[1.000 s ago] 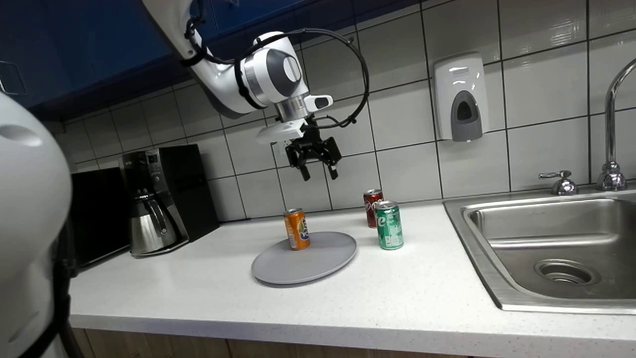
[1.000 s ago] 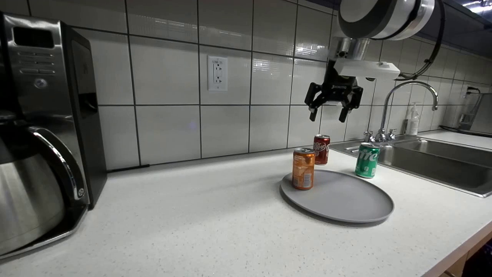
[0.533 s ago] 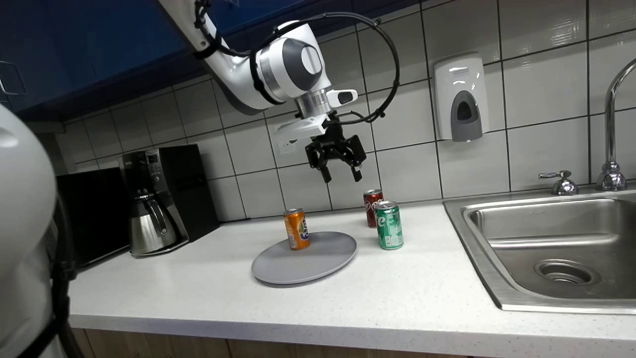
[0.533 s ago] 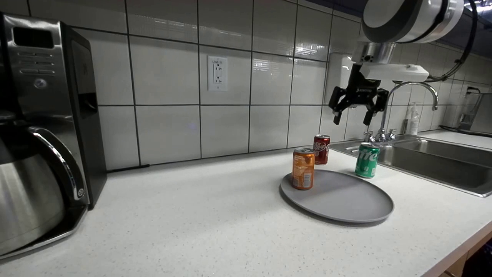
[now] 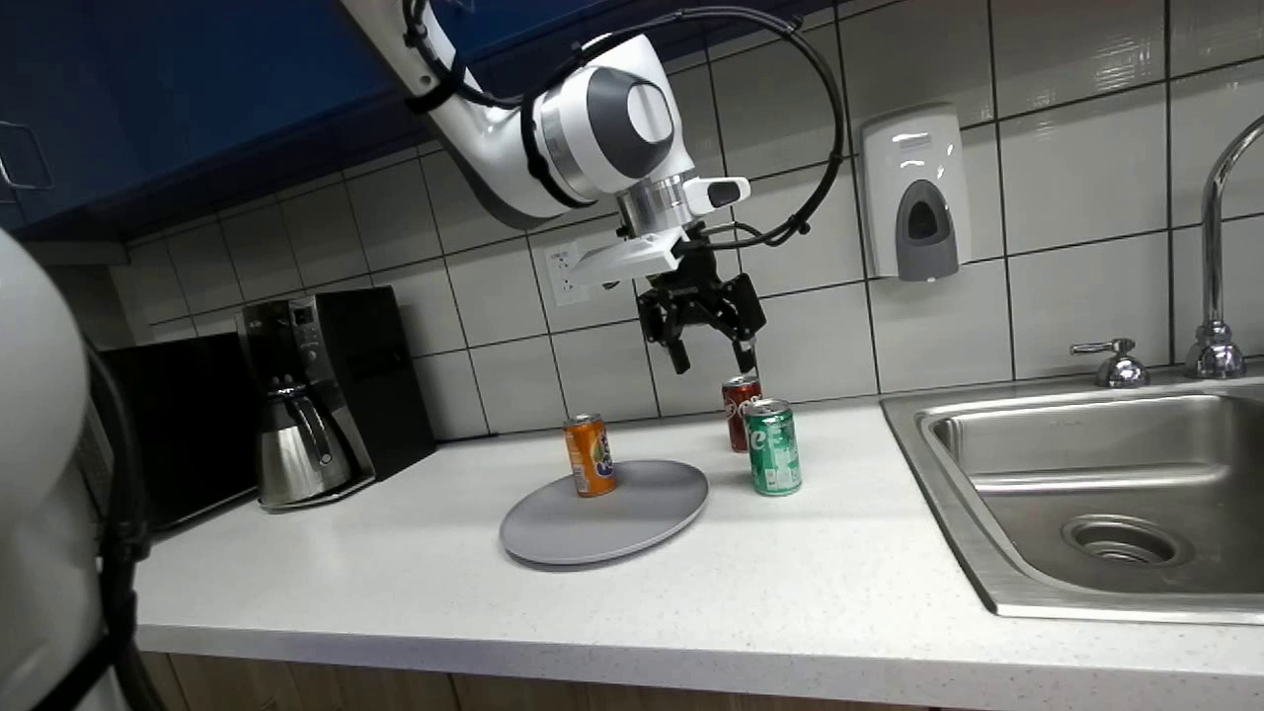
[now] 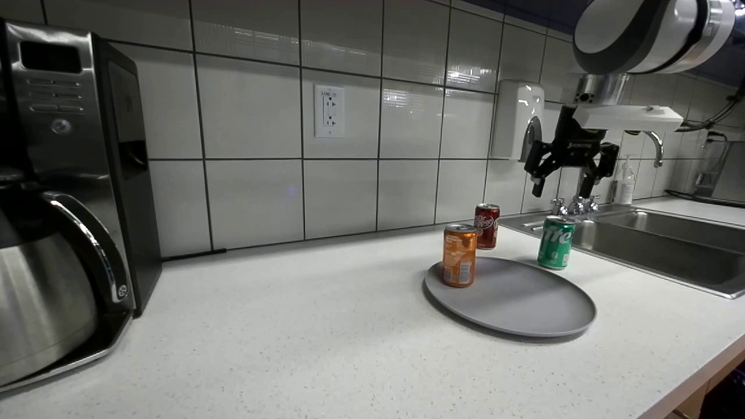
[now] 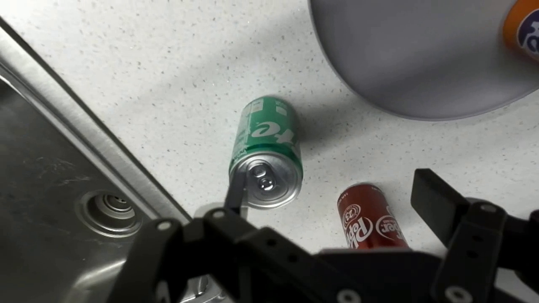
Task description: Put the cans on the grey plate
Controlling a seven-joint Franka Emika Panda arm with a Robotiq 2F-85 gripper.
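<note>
The white surface (image 5: pixel 375 583) spreads out below the end effector (image 6: pixel 562 189), the steel sink (image 5: pixel 986 553) on one side of it and the grey plate (image 5: pixel 622 533) low on the opposite side. The end effector hangs in the air, fingers (image 7: pixel 436 198) spread wide, gripping nothing. The orange can (image 6: pixel 459 259), the farthest off, stands on the plate; the dark red can (image 7: pixel 368 219), off the plate, shows between those fingers in the wrist view. What counts, I'd say, is the green can (image 7: pixel 269 134): upright on the surface, below the end effector and offset towards the sink, one finger overlapping its top in the wrist view. My guess: a small sideways shift before any descent.
</note>
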